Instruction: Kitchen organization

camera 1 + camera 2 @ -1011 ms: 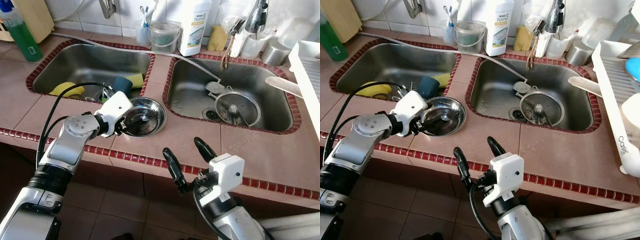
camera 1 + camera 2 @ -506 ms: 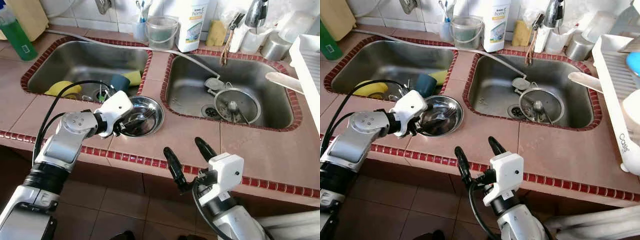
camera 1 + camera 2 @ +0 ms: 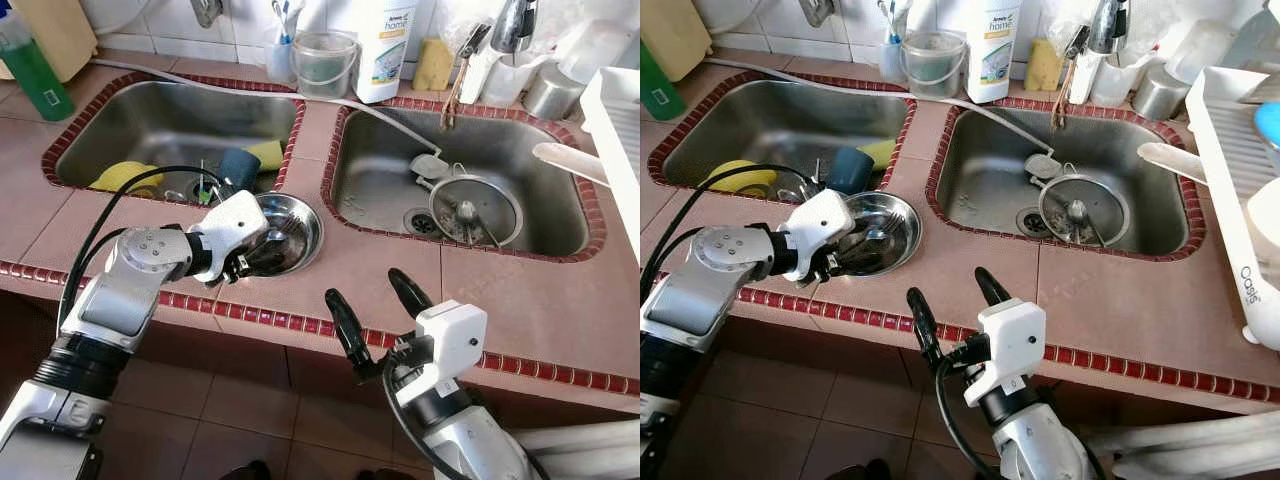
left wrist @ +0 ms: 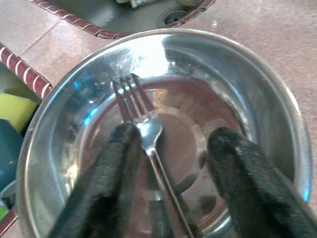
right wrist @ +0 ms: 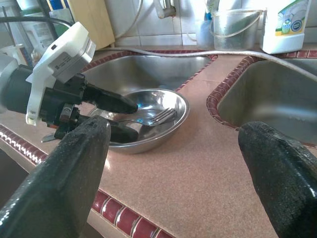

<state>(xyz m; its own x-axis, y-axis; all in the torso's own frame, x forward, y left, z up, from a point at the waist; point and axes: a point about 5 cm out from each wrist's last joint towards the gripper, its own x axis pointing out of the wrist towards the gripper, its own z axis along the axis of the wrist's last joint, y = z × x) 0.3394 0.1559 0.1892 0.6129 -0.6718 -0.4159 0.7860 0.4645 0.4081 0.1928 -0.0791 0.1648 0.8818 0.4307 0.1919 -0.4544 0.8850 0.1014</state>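
On the tiled counter (image 3: 330,275) between two sinks sits a steel bowl (image 4: 257,99) holding a fork (image 4: 143,126). My left gripper (image 4: 168,148) straddles the fork, fingers apart; my right gripper (image 3: 375,310) hovers spread wide at the counter edge.

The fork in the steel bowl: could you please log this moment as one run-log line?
left pincer: open, astride fork | fork: lying in steel bowl on counter between sinks | right pincer: open, idle at counter edge
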